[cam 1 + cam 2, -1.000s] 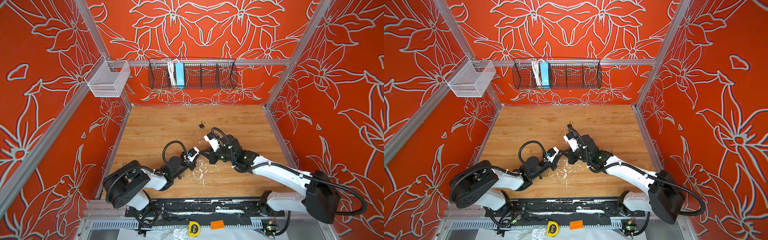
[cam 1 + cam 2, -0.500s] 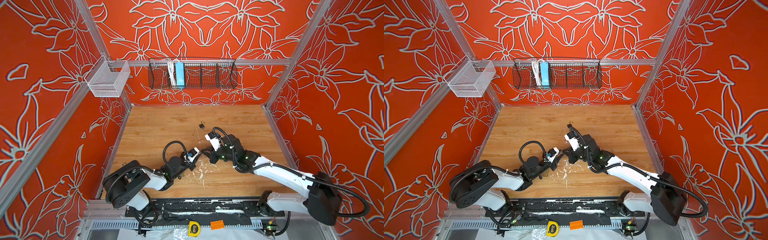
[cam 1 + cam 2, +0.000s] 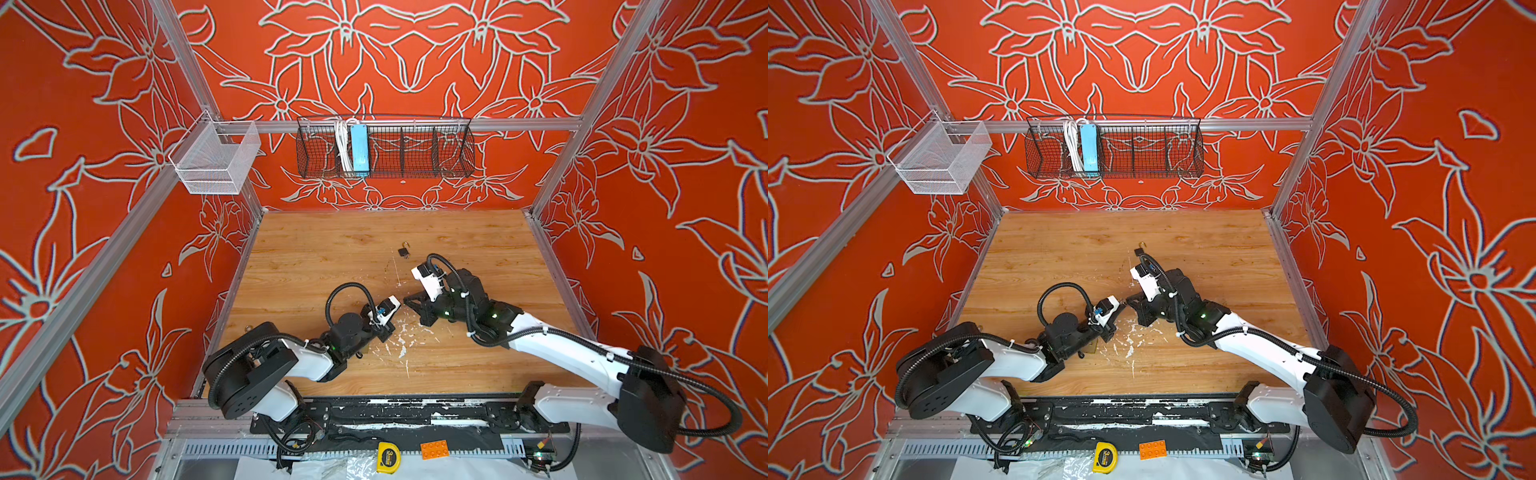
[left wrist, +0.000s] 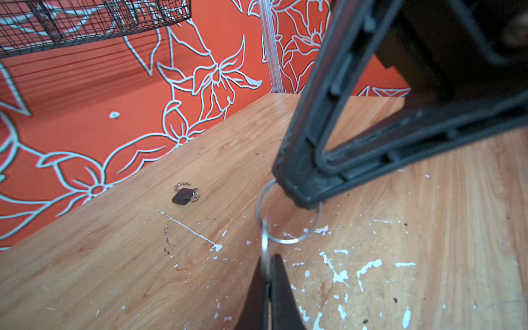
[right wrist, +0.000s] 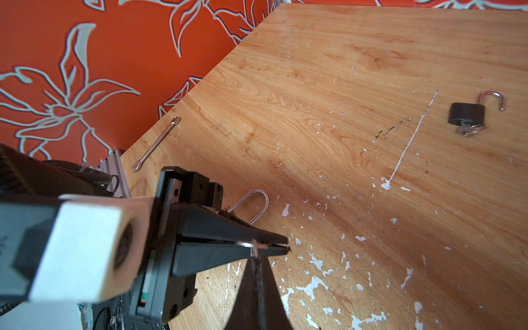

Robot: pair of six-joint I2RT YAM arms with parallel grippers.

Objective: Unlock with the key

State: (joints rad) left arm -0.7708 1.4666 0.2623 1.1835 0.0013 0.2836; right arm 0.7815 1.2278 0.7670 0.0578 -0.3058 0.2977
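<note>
My two grippers meet tip to tip low over the wooden table (image 3: 316, 266). The left gripper (image 4: 267, 258) is shut on the key (image 4: 265, 240), a thin metal piece seen edge-on. The key hangs on a wire key ring (image 4: 288, 242), and the right gripper (image 5: 257, 258) is shut on that ring. In both top views the left gripper (image 3: 399, 307) touches the right gripper (image 3: 409, 301). A small dark padlock (image 5: 467, 114) lies farther back with its shackle open and another key in it. A long silver shackle (image 5: 267, 200) shows behind the left gripper (image 5: 281, 245); its body is hidden.
A small wrench (image 5: 155, 144) lies by the table's left edge. White paint flecks (image 3: 401, 345) cover the boards under the grippers. A black wire basket (image 3: 384, 149) and a white mesh basket (image 3: 216, 160) hang on the walls, well above the table.
The left jaws were slightly open and have closed on the key. The right gripper has shifted a little, still holding the ring. The small padlock has not moved.
</note>
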